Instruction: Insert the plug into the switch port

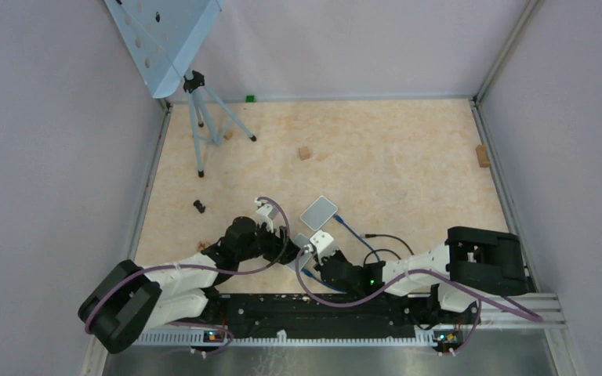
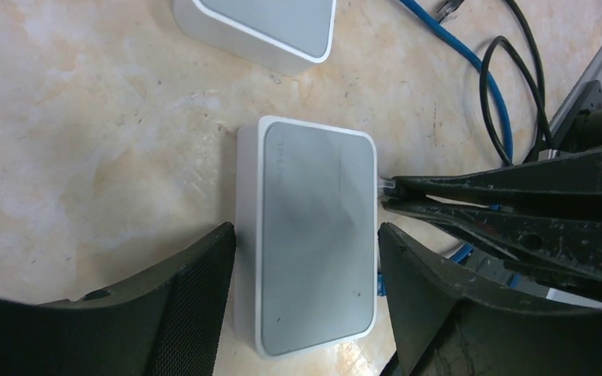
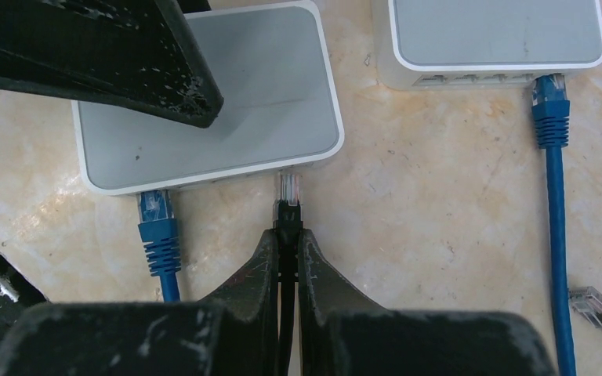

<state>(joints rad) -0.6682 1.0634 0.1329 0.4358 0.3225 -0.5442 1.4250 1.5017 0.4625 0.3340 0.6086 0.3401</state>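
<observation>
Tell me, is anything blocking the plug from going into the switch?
Nothing visible is. The plug, held in the right gripper, has its tip right at the switch's port side with nothing between them. The blue plug sits in another port off to one side, out of the way.

Top view: near switch (image 1: 302, 240) mostly hidden under left claw (image 1: 292, 244) and right claw (image 1: 313, 255); plug too small to resolve there.
Right wrist view: plug (image 3: 288, 190) tip meets near switch edge. Port face unseen, so insertion depth cannot be told. Left claw finger (image 3: 110, 63) covers the near switch's far corner. Second switch (image 3: 494, 31) cut by top edge; blue cable (image 3: 555, 235) runs off bottom edge.
</observation>
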